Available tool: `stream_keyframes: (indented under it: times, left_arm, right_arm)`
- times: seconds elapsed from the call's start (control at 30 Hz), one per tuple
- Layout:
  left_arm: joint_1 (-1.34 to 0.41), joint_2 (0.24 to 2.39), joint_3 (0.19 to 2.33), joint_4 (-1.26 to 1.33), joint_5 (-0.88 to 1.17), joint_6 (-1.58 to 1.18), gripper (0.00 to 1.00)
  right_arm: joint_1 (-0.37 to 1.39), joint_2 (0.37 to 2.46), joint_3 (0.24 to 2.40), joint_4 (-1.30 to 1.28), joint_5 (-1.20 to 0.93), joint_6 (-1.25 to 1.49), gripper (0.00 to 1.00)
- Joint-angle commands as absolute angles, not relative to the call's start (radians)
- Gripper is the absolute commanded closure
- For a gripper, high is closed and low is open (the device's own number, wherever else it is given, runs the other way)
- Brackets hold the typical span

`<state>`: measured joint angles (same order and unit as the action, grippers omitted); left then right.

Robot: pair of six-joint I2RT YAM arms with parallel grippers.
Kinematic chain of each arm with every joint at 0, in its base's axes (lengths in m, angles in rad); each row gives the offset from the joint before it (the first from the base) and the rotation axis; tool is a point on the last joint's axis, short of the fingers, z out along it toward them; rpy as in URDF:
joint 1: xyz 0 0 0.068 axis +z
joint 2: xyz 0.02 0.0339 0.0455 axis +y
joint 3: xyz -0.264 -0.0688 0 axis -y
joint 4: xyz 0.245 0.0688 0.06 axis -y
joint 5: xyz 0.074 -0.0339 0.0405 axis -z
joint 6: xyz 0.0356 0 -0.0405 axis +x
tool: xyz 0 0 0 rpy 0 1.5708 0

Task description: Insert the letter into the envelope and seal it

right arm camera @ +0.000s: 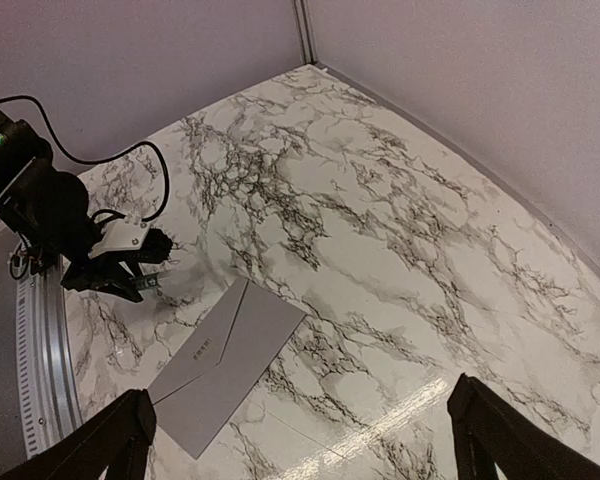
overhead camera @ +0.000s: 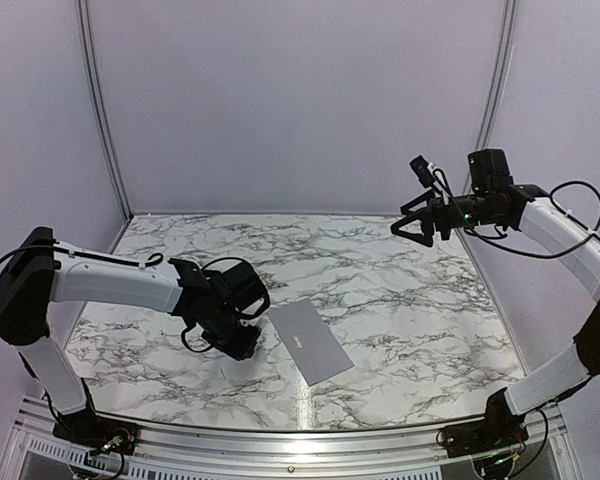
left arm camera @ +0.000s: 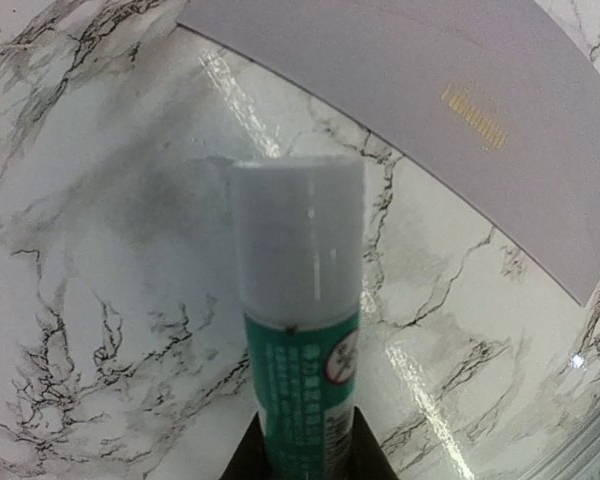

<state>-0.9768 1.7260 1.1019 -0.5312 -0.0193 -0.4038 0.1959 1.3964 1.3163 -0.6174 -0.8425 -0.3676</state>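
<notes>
One envelope (overhead camera: 310, 342): flat, plain grey, flap down, small gold mark. One green-white tube (left arm camera: 300, 300), clamped in left gripper (overhead camera: 238, 342). Jaws of right gripper (overhead camera: 408, 226) wide apart, empty.

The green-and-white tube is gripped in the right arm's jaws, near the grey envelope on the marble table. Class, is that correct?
Not quite: the left arm's jaws grip the green-and-white tube, as the left wrist view shows. It is near the grey envelope on the marble table.

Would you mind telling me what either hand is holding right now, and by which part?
The left hand grips the green-and-white tube by its green base end, white cap outward; the right hand holds nothing.
</notes>
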Motion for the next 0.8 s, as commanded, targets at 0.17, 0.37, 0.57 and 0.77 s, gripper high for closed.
stream_keyframes:
  times: [0.17, 0.37, 0.57, 0.77]
  left_arm:
    - [-0.973, 1.801, 1.152, -0.597, 0.043, -0.368, 0.90]
    - [-0.973, 1.816, 1.158, -0.598, 0.023, -0.367, 0.78]
    - [-0.973, 1.839, 1.164, -0.598, 0.012, -0.366, 0.67]
    - [-0.973, 1.851, 1.170, -0.597, 0.010, -0.365, 0.65]
  right_arm:
    - [0.187, 1.390, 1.321, -0.611, -0.849, -0.359, 0.02]
    - [0.186, 1.396, 1.318, -0.613, -0.852, -0.359, 0.01]
    - [0.187, 1.399, 1.314, -0.616, -0.857, -0.360, 0.02]
    - [0.186, 1.394, 1.311, -0.619, -0.858, -0.360, 0.02]
